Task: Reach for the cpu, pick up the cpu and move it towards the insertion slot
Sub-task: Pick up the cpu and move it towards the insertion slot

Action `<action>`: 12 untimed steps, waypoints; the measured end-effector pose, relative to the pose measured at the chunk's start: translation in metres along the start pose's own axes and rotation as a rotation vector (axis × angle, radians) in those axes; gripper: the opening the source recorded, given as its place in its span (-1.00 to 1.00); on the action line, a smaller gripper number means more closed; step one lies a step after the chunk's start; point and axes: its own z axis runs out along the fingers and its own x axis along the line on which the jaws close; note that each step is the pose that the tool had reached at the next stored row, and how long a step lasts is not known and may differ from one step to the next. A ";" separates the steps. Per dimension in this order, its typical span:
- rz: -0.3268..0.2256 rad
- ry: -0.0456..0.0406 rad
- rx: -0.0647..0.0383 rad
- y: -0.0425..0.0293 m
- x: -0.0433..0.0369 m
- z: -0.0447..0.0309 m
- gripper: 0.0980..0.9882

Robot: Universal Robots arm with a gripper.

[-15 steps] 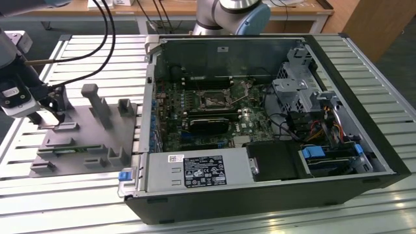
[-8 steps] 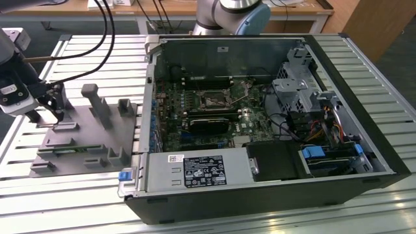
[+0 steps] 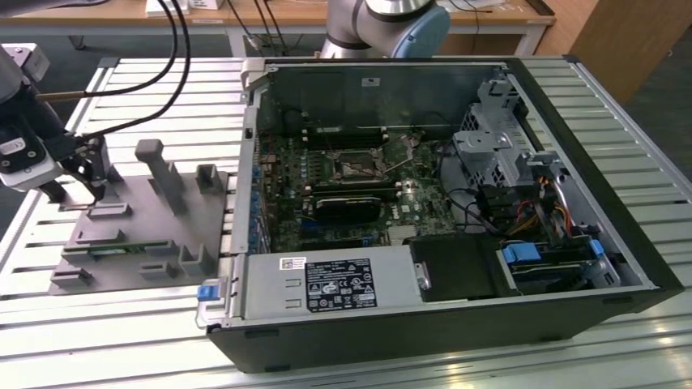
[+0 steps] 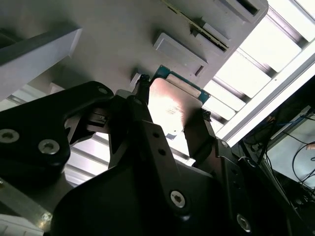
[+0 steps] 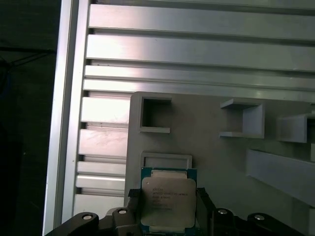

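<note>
Silvery square metal-topped cpu (image 5: pixel 167 196) | black gripper (image 3: pixel 78 193), exterior view's left, astride it; clamping cannot tell | uneven grip might tilt it

Arm joint (image 3: pixel 373 24), 12 o'clock in exterior view: rounded silver-grey housing, pale blue cap (image 3: pixel 424 31). Wrist block (image 3: pixel 22 158), 9 o'clock: mostly black and silver-grey, small printed label. Black cables (image 3: pixel 173 57) running from 11 o'clock to the wrist block, one thick, others thinner. Gripper (image 3: pixel 78 185): matte black, two slim fingers (image 4: pixel 197 132) with stepped tips. Black angular link plates (image 4: pixel 39 142) in both wrist views, fastened with bright silver socket-head screws (image 4: pixel 177 198).
</note>
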 end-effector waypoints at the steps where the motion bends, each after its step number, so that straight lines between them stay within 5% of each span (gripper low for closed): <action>1: 0.000 0.0000 0.000 0.0000 0.0000 -0.0004 -0.02; 12: 0.000 0.0002 0.000 0.0003 0.0001 -0.0050 -0.02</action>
